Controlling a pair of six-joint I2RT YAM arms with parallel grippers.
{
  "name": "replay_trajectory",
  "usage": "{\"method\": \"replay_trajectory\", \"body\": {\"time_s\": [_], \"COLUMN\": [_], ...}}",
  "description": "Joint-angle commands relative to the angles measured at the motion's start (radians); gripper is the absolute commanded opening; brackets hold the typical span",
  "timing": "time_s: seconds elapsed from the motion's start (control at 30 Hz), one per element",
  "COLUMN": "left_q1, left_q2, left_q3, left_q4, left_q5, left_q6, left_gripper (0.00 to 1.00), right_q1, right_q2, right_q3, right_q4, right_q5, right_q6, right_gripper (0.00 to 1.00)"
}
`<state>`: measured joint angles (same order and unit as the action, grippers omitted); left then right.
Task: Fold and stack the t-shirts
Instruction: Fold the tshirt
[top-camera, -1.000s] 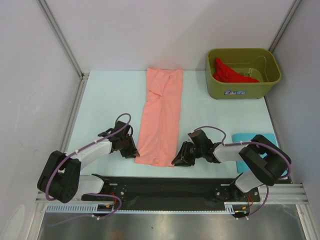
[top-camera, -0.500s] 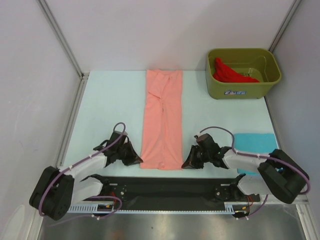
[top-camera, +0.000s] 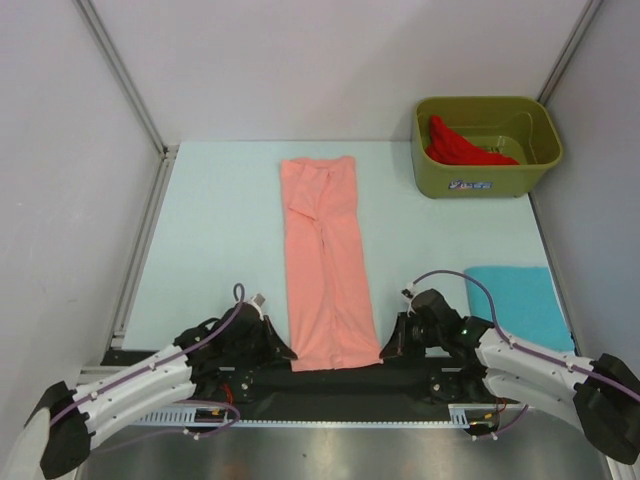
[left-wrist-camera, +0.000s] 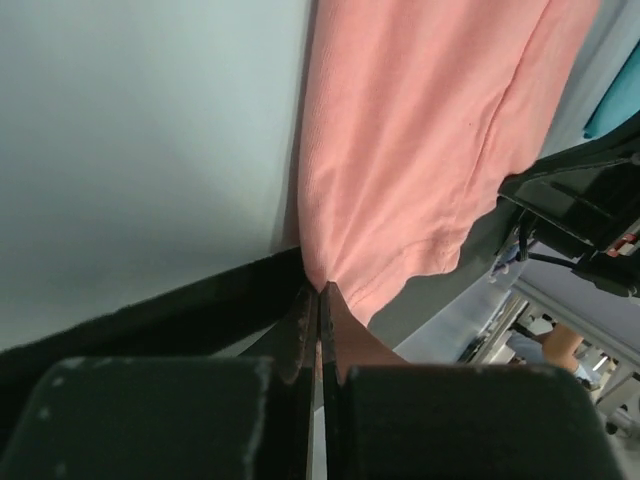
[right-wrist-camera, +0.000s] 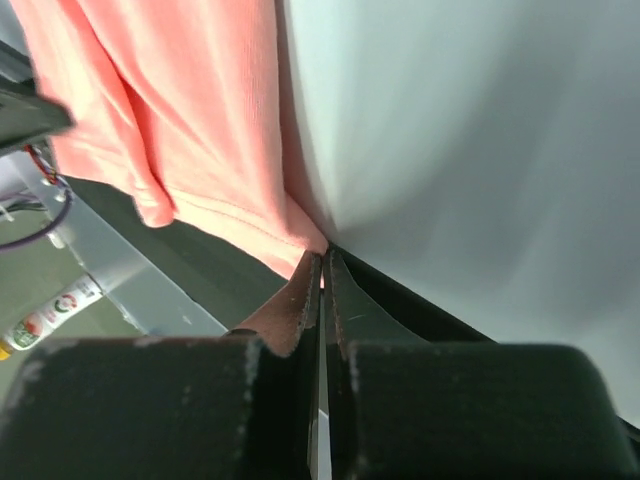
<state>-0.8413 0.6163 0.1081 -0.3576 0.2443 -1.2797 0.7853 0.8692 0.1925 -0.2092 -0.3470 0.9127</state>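
Note:
The salmon-pink t-shirt (top-camera: 325, 260), folded into a long narrow strip, lies down the middle of the table with its near end over the front edge. My left gripper (top-camera: 283, 350) is shut on its near left corner (left-wrist-camera: 330, 285). My right gripper (top-camera: 388, 348) is shut on its near right corner (right-wrist-camera: 300, 250). The turquoise-blue t-shirt (top-camera: 515, 300) lies folded flat at the right. The bright red t-shirt (top-camera: 460, 145) sits bunched in the olive-green tub (top-camera: 487, 175).
The tub stands at the back right corner. White walls close in the table on the left, back and right. The black mounting rail (top-camera: 330, 385) runs along the near edge under the shirt's end.
Both grippers have pulled back toward the near edge, dragging the pink shirt with them. Its near end now hangs over the front edge and its far end has slid nearer.

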Motion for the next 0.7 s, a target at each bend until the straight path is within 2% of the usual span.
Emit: {"method": "replay_trajectory", "body": {"time_s": [0.0,0.1,0.17,0.23,0.27,0.3,0.33,0.37,0.4,0.47,0.53,0.6,0.67], "left_q1": [-0.012,-0.010,0.001,0.069,0.100,0.173,0.212,0.297,0.330,0.401,0.435,0.452,0.473], "left_q2": [-0.041,0.023,0.075,0.149,0.169,0.190,0.247,0.281,0.327,0.478,0.642,0.736,0.862], "left_q3": [0.034,0.147,0.209,0.292,0.315,0.359,0.381,0.401,0.448,0.520,0.649,0.773,0.843], "left_q4": [-0.153,-0.187,-0.216,-0.231,-0.227,-0.221,-0.198,-0.182,-0.166,-0.146,-0.158,-0.171,-0.178], "left_q5": [-0.045,-0.086,-0.115,-0.114,-0.102,-0.096,-0.082,-0.041,-0.015,0.012,0.016,0.023,0.023], "left_q6": [-0.075,-0.049,-0.020,0.049,0.077,0.141,0.175,0.209,0.268,0.330,0.420,0.485,0.516], "left_gripper": [0.00,0.00,0.00,0.00,0.00,0.00,0.00,0.00,0.00,0.00,0.00,0.00,0.00], "right_q1": [-0.001,-0.009,-0.058,-0.109,-0.171,-0.199,-0.252,-0.273,-0.294,-0.328,-0.359,-0.382,-0.402], "right_q2": [-0.004,0.057,0.103,0.193,0.226,0.304,0.347,0.391,0.492,0.585,0.699,0.766,0.862], "right_q3": [0.041,0.140,0.241,0.323,0.394,0.433,0.468,0.552,0.596,0.686,0.815,0.927,0.991], "right_q4": [-0.091,-0.111,-0.142,-0.173,-0.186,-0.188,-0.191,-0.202,-0.212,-0.234,-0.257,-0.272,-0.288], "right_q5": [0.011,-0.001,-0.007,-0.017,-0.044,-0.062,-0.081,-0.113,-0.127,-0.153,-0.150,-0.155,-0.167], "right_q6": [-0.049,-0.102,-0.147,-0.225,-0.248,-0.273,-0.311,-0.334,-0.350,-0.400,-0.443,-0.460,-0.478], "right_gripper": [0.00,0.00,0.00,0.00,0.00,0.00,0.00,0.00,0.00,0.00,0.00,0.00,0.00]}}
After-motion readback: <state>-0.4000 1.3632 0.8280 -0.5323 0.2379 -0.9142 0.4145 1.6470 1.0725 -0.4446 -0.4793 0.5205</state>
